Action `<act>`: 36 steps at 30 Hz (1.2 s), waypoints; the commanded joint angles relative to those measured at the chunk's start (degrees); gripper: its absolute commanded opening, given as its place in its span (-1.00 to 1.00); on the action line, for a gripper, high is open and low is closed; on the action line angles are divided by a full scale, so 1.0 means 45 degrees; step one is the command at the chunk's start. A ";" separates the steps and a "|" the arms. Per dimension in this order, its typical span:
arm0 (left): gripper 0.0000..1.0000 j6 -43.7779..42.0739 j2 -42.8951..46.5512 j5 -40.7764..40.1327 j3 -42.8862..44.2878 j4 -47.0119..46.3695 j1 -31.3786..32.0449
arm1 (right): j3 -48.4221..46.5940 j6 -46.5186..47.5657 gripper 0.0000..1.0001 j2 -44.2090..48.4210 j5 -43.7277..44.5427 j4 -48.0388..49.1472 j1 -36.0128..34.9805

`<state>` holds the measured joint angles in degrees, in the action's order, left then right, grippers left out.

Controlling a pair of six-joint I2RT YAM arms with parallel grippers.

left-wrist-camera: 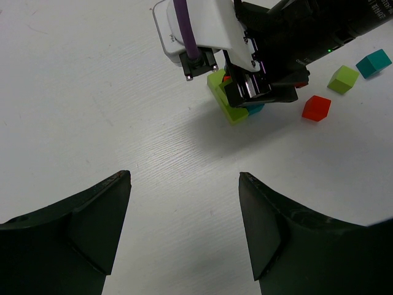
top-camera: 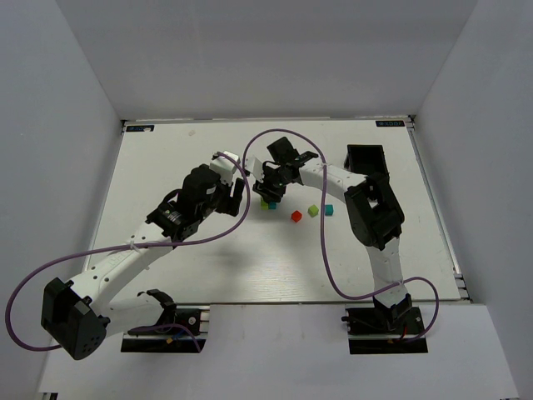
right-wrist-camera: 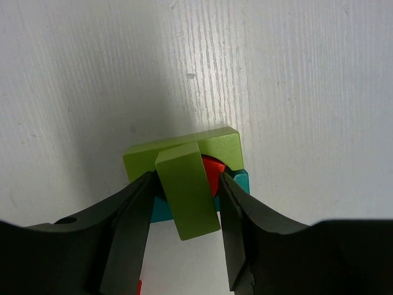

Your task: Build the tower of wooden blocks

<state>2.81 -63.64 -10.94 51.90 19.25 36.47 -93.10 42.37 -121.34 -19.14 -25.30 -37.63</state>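
Observation:
The wood block tower (top-camera: 266,202) stands mid-table as a low stack. In the right wrist view it shows a flat lime-green block (right-wrist-camera: 215,147) over a red piece (right-wrist-camera: 212,172) and a teal block (right-wrist-camera: 241,181). My right gripper (right-wrist-camera: 187,178) is directly above the stack, part open around a long lime-green block (right-wrist-camera: 187,190) that rests on the stack. The left wrist view shows that gripper (left-wrist-camera: 264,83) over the stack (left-wrist-camera: 224,101). My left gripper (left-wrist-camera: 184,175) is open and empty, just left of the tower (top-camera: 237,190).
Three loose cubes lie right of the tower: red (top-camera: 296,216), lime (top-camera: 313,210) and teal (top-camera: 328,209). They also show in the left wrist view: red (left-wrist-camera: 316,107), lime (left-wrist-camera: 342,78), teal (left-wrist-camera: 373,62). A black rectangular tray (top-camera: 365,156) sits behind the right arm.

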 commanded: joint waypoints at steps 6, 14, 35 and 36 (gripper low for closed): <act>0.62 -0.0038 0.0333 0.0126 -0.0107 -0.0097 -0.0077 | 0.0025 -0.0255 0.03 -0.0028 0.0092 0.0446 -0.0056; 0.62 -0.0038 0.0333 0.0126 -0.0107 -0.0097 -0.0077 | 0.0122 -0.0372 0.03 -0.0009 0.0190 0.0622 -0.0037; 0.62 -0.0038 0.0333 0.0126 -0.0107 -0.0097 -0.0077 | 0.0201 -0.0588 0.00 0.0031 0.0307 0.0798 -0.0037; 0.62 -0.0038 0.0333 0.0126 -0.0107 -0.0097 -0.0077 | 0.0239 -0.0568 0.00 0.0031 0.0268 0.0798 -0.0056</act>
<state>2.81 -63.64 -10.94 51.90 19.25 36.47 -92.77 40.45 -121.34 -17.87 -23.35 -37.69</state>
